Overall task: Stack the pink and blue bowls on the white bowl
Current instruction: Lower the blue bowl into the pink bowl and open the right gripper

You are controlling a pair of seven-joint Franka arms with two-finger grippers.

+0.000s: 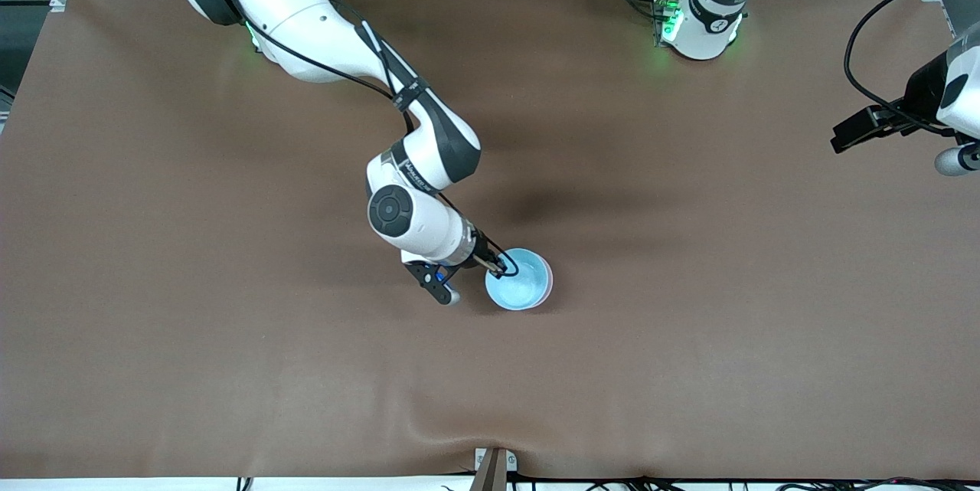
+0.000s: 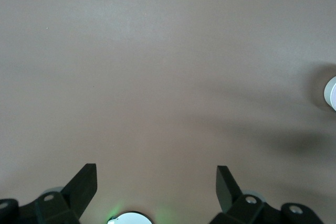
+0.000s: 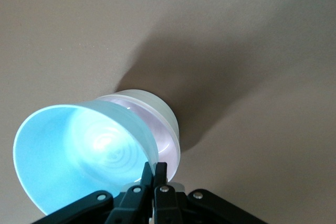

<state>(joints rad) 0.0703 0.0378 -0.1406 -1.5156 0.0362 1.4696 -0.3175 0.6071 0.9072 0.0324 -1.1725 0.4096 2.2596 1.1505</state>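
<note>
Where the right arm reaches down toward mid-table, the right gripper (image 1: 501, 269) sits at the rim of the blue bowl (image 1: 517, 282), its fingers (image 3: 160, 174) pinched close together on the bowl's wall, one inside and one outside. The blue bowl is tilted, its mouth tipped toward the gripper side, and it sits partly in the pink bowl (image 1: 545, 286), not yet level with it; from the front only a thin pink crescent shows at the edge away from the gripper. In the right wrist view the blue bowl (image 3: 84, 153) fills the space just ahead of the fingers, with a paler bowl (image 3: 163, 124) under it, its rim showing past the blue one. Whether that rim belongs to the pink bowl or to a white one I cannot tell; no white bowl can be made out separately in the stack. The stack rests on the brown table (image 1: 230, 361), directly under and just ahead of the right gripper, casting a dark shadow on the cloth. The left arm waits at its own end of the table, well apart from the stack, its left gripper (image 2: 156, 184) up over bare cloth, fingers (image 2: 84, 184) spread wide with nothing between them.
</note>
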